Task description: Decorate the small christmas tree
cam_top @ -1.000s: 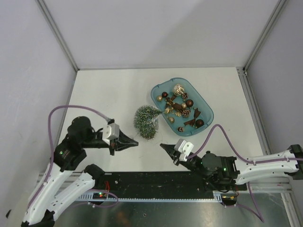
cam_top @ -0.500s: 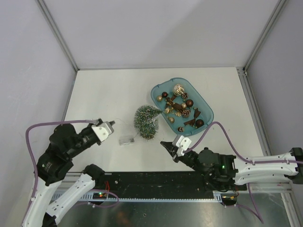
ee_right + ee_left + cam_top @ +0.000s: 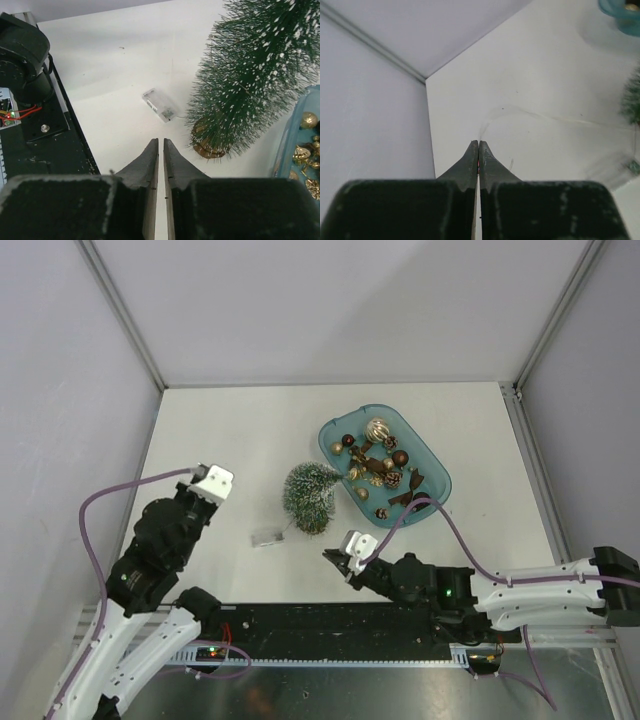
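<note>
The small christmas tree (image 3: 308, 498) stands mid-table, green with white-frosted tips, on a brown base (image 3: 207, 145). A clear battery box (image 3: 265, 537) lies just left of it. In the left wrist view my left gripper (image 3: 478, 142) is shut, and a thin light wire (image 3: 540, 116) runs from its tips in an arc to the tree (image 3: 632, 97). It is held high, left of the tree. My right gripper (image 3: 328, 555) hovers in front of the tree. Its fingers (image 3: 160, 141) are parted by a narrow slit, with nothing between them, and point at the box (image 3: 160, 106).
A teal oval tray (image 3: 323, 440) of gold and brown ornaments (image 3: 378, 430) sits right of the tree, its rim (image 3: 287, 145) close to the base. The black mounting rail (image 3: 330, 625) runs along the near edge. Walls close in the left, back and right.
My left gripper has drawn back from the battery box, toward the back wall and to the left; the box stays by the tree. My right gripper slid left and its jaws parted slightly.
</note>
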Controlling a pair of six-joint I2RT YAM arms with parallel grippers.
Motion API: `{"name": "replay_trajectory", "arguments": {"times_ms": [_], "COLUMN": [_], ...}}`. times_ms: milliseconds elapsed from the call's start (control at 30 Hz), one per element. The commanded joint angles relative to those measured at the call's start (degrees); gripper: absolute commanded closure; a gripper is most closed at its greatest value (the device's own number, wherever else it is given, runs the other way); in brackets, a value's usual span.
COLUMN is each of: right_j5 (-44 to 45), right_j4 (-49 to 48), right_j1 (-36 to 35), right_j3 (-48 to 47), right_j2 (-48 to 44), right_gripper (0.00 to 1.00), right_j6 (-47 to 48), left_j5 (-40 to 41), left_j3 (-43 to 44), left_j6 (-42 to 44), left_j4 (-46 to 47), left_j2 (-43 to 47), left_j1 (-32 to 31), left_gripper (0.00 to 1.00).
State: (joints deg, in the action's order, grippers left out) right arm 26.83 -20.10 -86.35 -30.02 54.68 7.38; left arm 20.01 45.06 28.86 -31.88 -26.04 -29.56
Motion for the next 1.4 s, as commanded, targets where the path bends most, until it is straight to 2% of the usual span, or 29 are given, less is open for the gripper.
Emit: {"name": "replay_trajectory", "arguments": {"times_ms": [0, 100, 167, 400, 533, 733, 933, 1200, 1367], "right_j5": [-1.8, -2.1, -2.0, 3.0, 5.8, 5.9, -4.5, -9.2, -8.9], "right_j4": [-3.1, -2.3, -1.3, 0.8, -0.7, -4.5, -5.5, -7.7, -9.2], "right_j1": [0.8, 1.1, 1.1, 1.5, 3.9, 9.0, 16.1, 16.6, 16.4], "right_j3": [-3.8, -4.6, -5.0, -5.7, -5.7, -6.3, -12.2, -18.8, -20.8], "right_j2": [1.1, 0.6, 0.1, -7.0, -10.2, -10.7, -10.2, -0.9, 3.9], "right_gripper": [0.80, 0.63, 0.55, 0.49, 0.36, 0.33, 0.26, 0.21, 0.19], "right_j6": [-2.6, -2.9, -2.9, 0.2, 1.9, 3.7, 2.2, 2.7, 2.2], "left_j5": [10.5, 12.4, 12.5, 8.6, 6.7, 7.3, 7.1, 6.9, 5.8], "left_j3": [0.3, 1.3, 1.9, 2.3, 3.9, 9.0, 14.9, 22.5, 22.3], "left_j6": [-8.0, -11.3, -13.5, -18.5, -19.5, -21.3, -22.2, -25.1, -24.9], "left_j4": [12.2, 14.8, 15.4, 15.5, 16.3, 19.3, 19.7, 19.7, 19.7], "left_j2": [-3.6, -7.2, -9.4, -14.1, -17.0, -23.2, -28.7, -35.0, -34.3], "left_j1": [0.6, 1.2, 2.5, 10.2, 11.8, 12.1, 12.2, 12.1, 12.1], "left_gripper": [1.00, 1.00, 1.00, 1.00, 1.00, 1.00, 1.00, 1.00, 1.00]}}
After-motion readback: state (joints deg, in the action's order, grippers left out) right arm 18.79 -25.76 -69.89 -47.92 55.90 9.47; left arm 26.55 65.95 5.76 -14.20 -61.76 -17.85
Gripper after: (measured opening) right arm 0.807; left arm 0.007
